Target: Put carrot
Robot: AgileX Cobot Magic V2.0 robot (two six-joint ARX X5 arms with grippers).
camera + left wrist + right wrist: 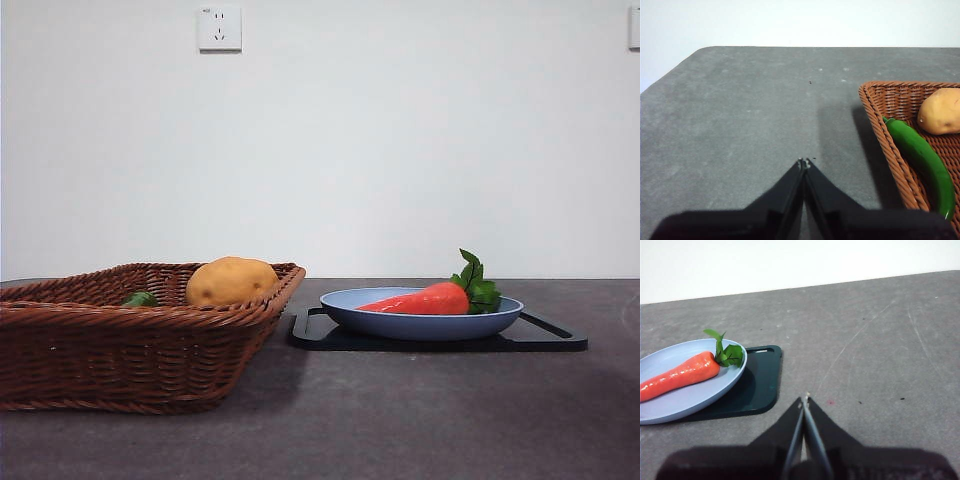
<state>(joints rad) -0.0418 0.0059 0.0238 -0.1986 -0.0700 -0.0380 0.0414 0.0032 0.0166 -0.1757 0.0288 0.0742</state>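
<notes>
Left end effector (803, 162): jaws pressed together, holding nothing, hanging over bare tabletop (740, 125) just beside the basket's outer wall.
Right end effector (804, 399): jaws likewise closed and empty, over open tabletop near the tray's corner, apart from the plate.
Basket (130, 340): brown wicker, nearest in the front view; its rim reaches close to the tray's edge.
Basket contents: potato (231, 281) against the rim nearest the tray; green vegetable (920, 160) lying along the inside wall.
Tray (545, 338): flat, black, rounded corners, resting on the tabletop under the plate.
Plate (420, 322): pale blue, shallow, overhanging part of the tray.
Carrot (425, 300): lying on its side in the plate, leaves toward the rim away from the basket, tip pointing toward the basket.
Open room: bare tabletop in front of the tray and plate, and beyond both end effectors.
Far edge: tabletop ends at a white wall.
</notes>
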